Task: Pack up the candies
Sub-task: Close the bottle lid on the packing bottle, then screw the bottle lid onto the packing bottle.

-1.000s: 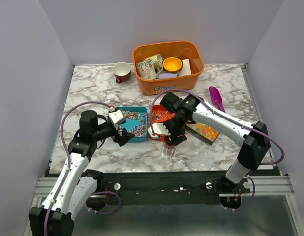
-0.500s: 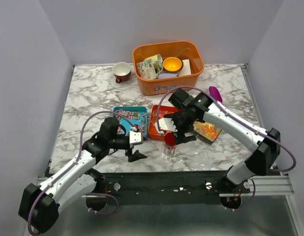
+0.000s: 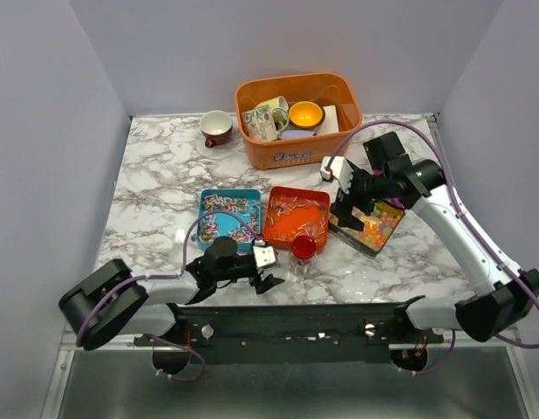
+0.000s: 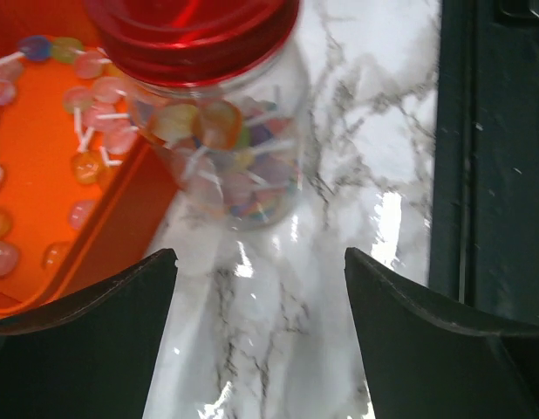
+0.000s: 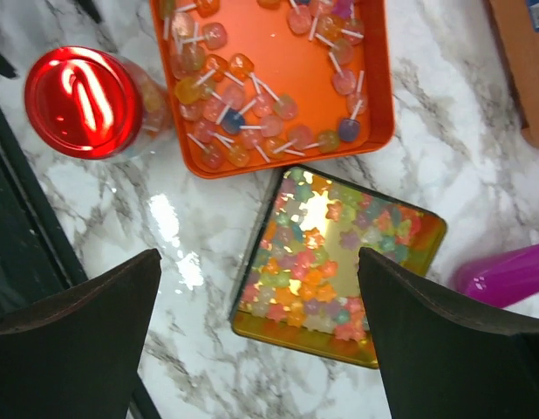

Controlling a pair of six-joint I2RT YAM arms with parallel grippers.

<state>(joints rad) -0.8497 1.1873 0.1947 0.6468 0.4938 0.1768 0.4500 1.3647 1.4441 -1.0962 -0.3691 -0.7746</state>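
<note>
Left gripper (image 3: pixel 262 285), jaws spread and empty, faced the clear red-lidded plastic jar (image 4: pixel 283 96) holding candies (image 4: pixel 219 122) beside the orange rectangular plastic tray (image 4: pixel 121 236); it would best centre on the jar's body before closing, while the right gripper (image 3: pixel 352 209) hung open well apart.

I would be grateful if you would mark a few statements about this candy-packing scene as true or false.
1. The jar has its red lid on. True.
2. The left gripper is clamped on the jar. False: its jaws stand open, and the jar is ahead of the fingers, untouched.
3. The orange tray holds candies. True.
4. The right gripper holds the purple scoop. False: it is open and empty, and the scoop lies on the table beside the gold tray.
5. The jar is empty. False: candies show through its clear wall in the left wrist view.
</note>
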